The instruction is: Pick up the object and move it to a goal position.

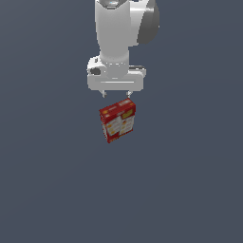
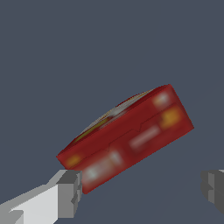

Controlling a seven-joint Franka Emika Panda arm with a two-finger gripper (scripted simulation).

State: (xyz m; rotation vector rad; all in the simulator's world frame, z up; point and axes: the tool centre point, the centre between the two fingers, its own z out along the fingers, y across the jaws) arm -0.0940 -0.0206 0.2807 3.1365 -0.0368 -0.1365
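Note:
The object, a small red carton (image 1: 117,121) with a white and yellow printed front, stands upright on the grey-blue floor, turned a little askew. My gripper (image 1: 116,95) hangs just above its top, open and empty. Its fingertips (image 1: 128,95) are short points over the carton's top edge. In the wrist view the carton's red top face (image 2: 127,135) lies slantwise beyond the gripper (image 2: 140,190). One finger (image 2: 65,194) is close to one end of the carton, the other finger (image 2: 214,188) stands well apart from it. The jaws are not around the carton.
A plain grey-blue floor (image 1: 190,190) fills both views. The white arm (image 1: 118,33) rises above the gripper. No other object or marker shows.

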